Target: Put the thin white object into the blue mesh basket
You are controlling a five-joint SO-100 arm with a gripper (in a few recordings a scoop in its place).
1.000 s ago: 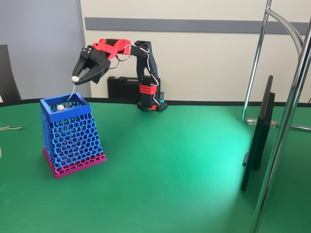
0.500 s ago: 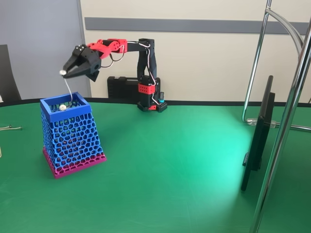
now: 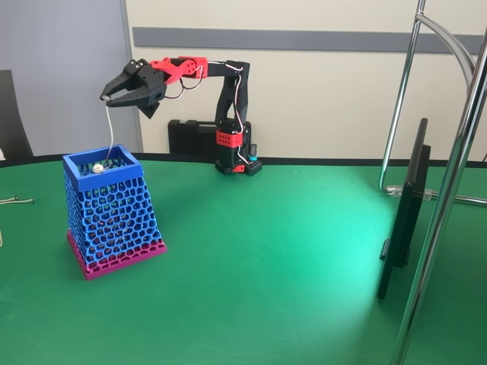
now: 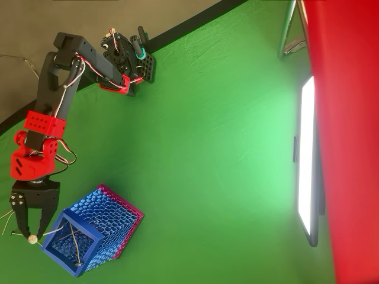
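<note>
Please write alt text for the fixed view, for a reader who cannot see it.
A black and red robot arm's gripper holds the thin white object by its top, hanging down into the open top of the blue mesh basket on a green table. Chrome stand tubes rise at the right.

I count one blue mesh basket, at least three thin white sticks, one black case.

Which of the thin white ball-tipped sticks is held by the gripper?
The thin whitish stick hanging straight down from the black gripper over the blue mesh basket. Another stick sits inside the basket, ball tip near the rim.
</note>
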